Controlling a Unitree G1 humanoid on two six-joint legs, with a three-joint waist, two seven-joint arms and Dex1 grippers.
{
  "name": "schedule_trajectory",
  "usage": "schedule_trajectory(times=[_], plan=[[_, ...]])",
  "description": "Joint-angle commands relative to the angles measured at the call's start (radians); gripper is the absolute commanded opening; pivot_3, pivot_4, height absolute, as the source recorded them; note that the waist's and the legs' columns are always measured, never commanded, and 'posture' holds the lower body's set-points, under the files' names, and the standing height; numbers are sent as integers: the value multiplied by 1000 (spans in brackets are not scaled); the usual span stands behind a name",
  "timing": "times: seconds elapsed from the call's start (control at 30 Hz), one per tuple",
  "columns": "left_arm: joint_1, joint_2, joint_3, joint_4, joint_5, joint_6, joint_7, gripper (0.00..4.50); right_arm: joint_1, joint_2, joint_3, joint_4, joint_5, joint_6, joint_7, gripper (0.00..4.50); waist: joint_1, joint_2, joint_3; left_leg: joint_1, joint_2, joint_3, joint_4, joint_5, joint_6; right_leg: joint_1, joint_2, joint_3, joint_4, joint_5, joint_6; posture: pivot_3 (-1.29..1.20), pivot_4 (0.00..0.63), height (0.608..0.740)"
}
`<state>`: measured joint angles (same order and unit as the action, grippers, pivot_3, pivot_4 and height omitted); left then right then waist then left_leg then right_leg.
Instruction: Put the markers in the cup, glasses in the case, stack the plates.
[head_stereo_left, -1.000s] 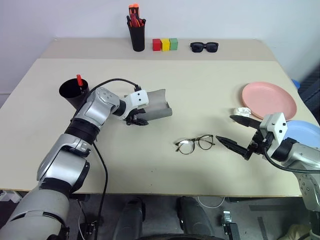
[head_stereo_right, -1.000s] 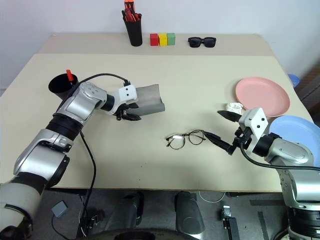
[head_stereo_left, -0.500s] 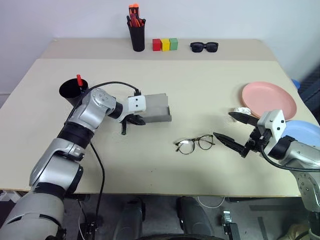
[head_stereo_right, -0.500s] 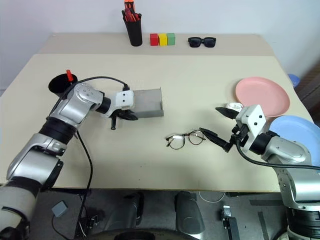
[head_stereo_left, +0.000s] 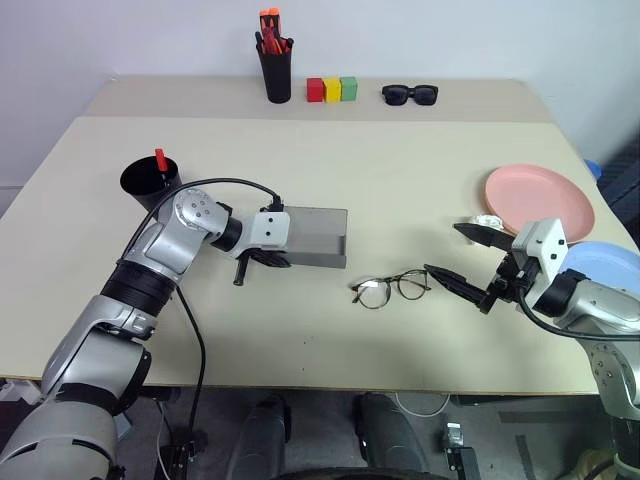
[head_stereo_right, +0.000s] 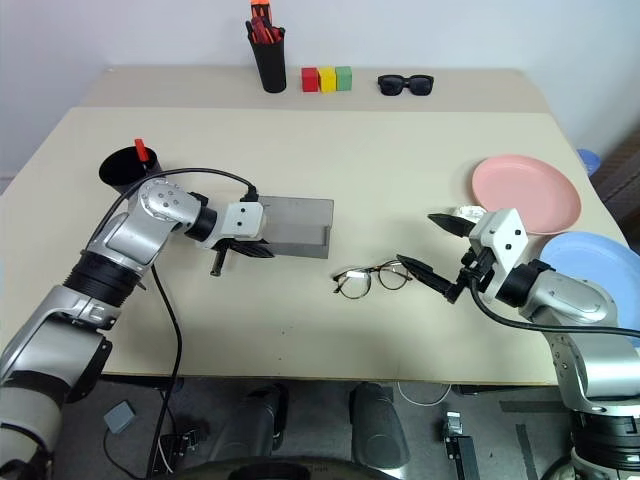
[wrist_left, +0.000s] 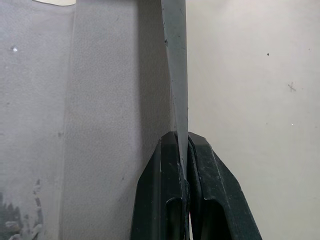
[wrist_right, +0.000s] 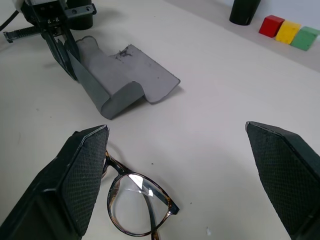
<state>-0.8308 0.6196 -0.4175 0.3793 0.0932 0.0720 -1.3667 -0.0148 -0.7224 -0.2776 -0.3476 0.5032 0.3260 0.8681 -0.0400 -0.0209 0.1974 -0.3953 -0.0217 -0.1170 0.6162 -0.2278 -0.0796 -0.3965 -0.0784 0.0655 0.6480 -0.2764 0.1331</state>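
Note:
The grey felt case (head_stereo_left: 315, 237) lies open left of the table's middle. My left gripper (head_stereo_left: 262, 258) is shut on one thin flap of the case (wrist_left: 175, 75), the fingers (wrist_left: 165, 190) pinching its edge. The wire-framed glasses (head_stereo_left: 390, 288) lie folded near the front, just right of the case. My right gripper (head_stereo_left: 443, 248) hovers open right beside them, and its wide-spread fingers (wrist_right: 82, 180) frame the glasses (wrist_right: 135, 197). A red-capped marker (head_stereo_left: 159, 160) stands in the black cup (head_stereo_left: 150, 182) at the left. The pink plate (head_stereo_left: 540, 198) and the blue plate (head_stereo_left: 612, 262) lie side by side at the right.
At the back stand a black pen holder (head_stereo_left: 274, 70) full of markers, three coloured blocks (head_stereo_left: 330, 88) and black sunglasses (head_stereo_left: 409, 94). A small white object (head_stereo_left: 487, 221) lies by the pink plate. A black cable loops over my left arm.
My left gripper has closed on the case's flap and drawn back toward the front edge. The case, earlier curled and lifted, now lies flatter and open. The right arm stayed put.

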Motion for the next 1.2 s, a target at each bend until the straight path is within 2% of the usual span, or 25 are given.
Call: schedule_trajectory(times=[0.03, 0.57, 0.67, 0.9, 1.2], plan=[[-29, -23, 2, -4, 12, -14, 10, 9, -5, 4, -5, -11, 2, -19, -2, 4500, 0, 0, 0, 0, 0, 0, 0, 0, 0, 0, 0, 0, 0, 0, 0, 0, 150, 740], [-23, -74, -8, -25, 50, 53, 26, 9, 33, -7, -8, -44, 6, -11, -6, 4500, 0, 0, 0, 0, 0, 0, 0, 0, 0, 0, 0, 0, 0, 0, 0, 0, 150, 740], [-26, -83, -4, -20, 59, 90, 44, 1005, 25, -17, -1, -35, -2, -17, 6, 4500, 0, 0, 0, 1, 0, 0, 1, 0, 0, 1, 0, 0, 0, 0, 0, 0, 150, 740], [2, -91, 8, -68, 57, 132, 94, 4432, -30, -62, 44, 0, -40, -30, 65, 4500, -1, 0, 0, 2, 0, 0, 1, 0, 0, 2, 0, 0, 0, 0, 0, 0, 150, 740], [89, -30, 109, -293, -16, 194, 149, 4476, -170, -128, 147, 108, -94, -67, 203, 4500, -5, 0, 0, 2, 0, 0, 1, 0, 0, 2, 0, 0, 1, 0, 0, 0, 150, 740]])
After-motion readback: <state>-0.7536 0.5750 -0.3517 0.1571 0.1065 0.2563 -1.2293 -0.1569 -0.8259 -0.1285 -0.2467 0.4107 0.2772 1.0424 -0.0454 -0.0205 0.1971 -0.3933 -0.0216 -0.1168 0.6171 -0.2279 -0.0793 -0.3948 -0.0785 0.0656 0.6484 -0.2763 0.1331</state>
